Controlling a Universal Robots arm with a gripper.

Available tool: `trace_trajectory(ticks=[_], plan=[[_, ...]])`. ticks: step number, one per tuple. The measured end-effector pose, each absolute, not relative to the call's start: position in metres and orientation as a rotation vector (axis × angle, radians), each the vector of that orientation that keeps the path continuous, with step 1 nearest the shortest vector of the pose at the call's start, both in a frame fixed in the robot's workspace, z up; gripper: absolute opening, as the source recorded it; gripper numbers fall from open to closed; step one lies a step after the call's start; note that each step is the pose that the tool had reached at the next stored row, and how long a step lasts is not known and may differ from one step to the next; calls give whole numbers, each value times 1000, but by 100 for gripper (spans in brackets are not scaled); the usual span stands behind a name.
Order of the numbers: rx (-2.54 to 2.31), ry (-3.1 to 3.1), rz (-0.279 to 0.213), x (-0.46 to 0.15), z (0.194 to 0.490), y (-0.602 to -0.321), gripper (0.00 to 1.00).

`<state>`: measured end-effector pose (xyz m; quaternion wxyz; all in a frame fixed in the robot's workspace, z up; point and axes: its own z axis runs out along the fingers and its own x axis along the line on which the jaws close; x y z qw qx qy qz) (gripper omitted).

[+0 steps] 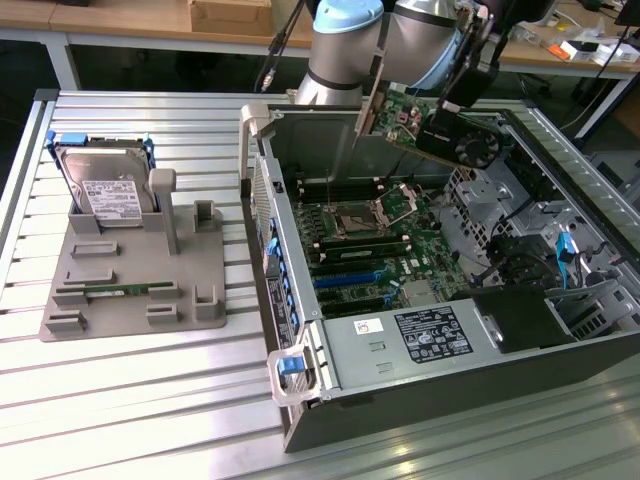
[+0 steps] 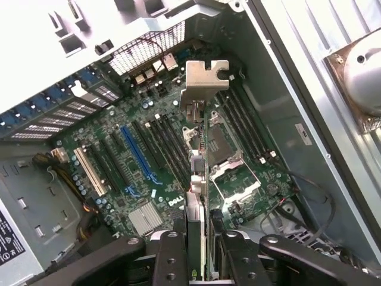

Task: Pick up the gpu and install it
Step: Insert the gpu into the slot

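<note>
The gripper (image 2: 200,253) is clamped on the gpu (image 1: 448,135) and holds it in the air over the open case (image 1: 300,330), above the motherboard (image 2: 149,149) and near the case's far wall. It grips the card near its middle, probably to keep the bracket and the connector edge free. The case lies on its side, so its slots (image 2: 137,156) face up. The hard drive (image 1: 105,185) stands in the holder (image 1: 120,275) toward the worktop's edge at the exterior view's left.
</note>
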<state>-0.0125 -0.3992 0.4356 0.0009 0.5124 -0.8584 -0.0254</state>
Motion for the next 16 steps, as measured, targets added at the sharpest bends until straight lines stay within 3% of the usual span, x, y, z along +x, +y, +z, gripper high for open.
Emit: trace_trajectory(ticks=[16], plan=[[2034, -2379, -78, -12, 436, -399, 27]])
